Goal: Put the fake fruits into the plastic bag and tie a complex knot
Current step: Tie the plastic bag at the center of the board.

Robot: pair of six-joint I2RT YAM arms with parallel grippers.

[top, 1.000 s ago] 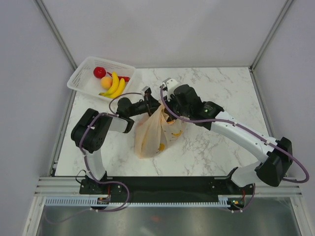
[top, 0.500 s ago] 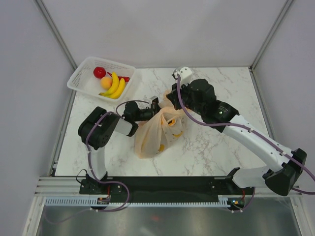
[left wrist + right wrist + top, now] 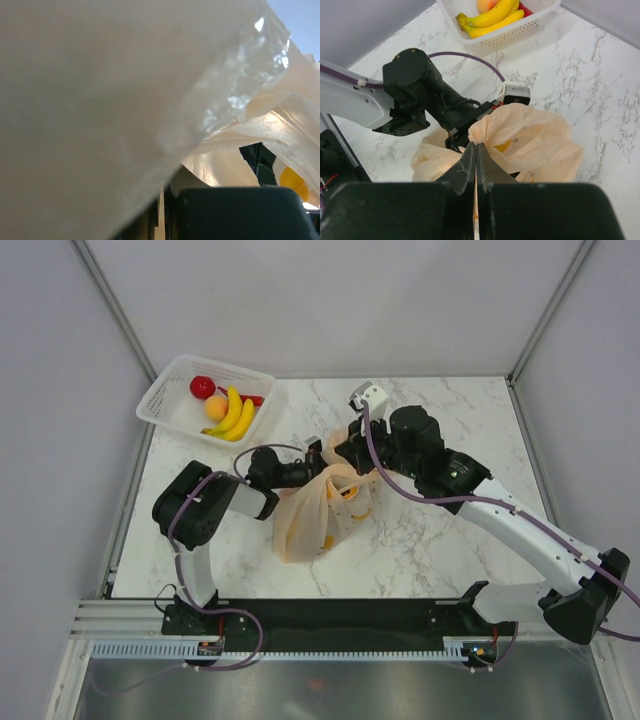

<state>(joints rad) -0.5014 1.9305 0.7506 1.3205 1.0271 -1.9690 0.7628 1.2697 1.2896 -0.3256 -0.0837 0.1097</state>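
The plastic bag [image 3: 312,508] sits in the middle of the counter [image 3: 450,540], just where it was a second ago. Its top looks different, though. It has been pulled wider, and now a yellow patch shows in the opening. The left hand [image 3: 320,464] has slid a bit toward me, over the top of the bag. The right hand [image 3: 341,458] has moved up, and its long arm has swung out toward the counter's right edge. The white basket [image 3: 160,390] in the far left corner has not moved. The red apple [image 3: 203,387], the peach [image 3: 216,407], the bananas [image 3: 236,412] and the red chili [image 3: 256,400] lie in it as before.

Some things are hard to see. In the left wrist view the bag [image 3: 125,100] covers almost the whole picture, pale and blurry at the left, with sharper folds and a yellow patch at the right and a dark finger [image 3: 240,215] at the bottom. I cannot tell if the yellow patch in the bag is a fruit or one of the prints. The two hands hide the top of the bag from above.

Both hands are right at the top of the bag, one on each side, and close to each other. The left hand [image 3: 456,141] is pressed together on the left edge of the bag's top. In the right wrist view the right hand [image 3: 474,150] is pressed together too, with a thin pale strip of the bag [image 3: 530,135] pinched between its fingers. The rest of the bag hangs below them and rests on the counter. The basket [image 3: 505,37] is well away from both hands.
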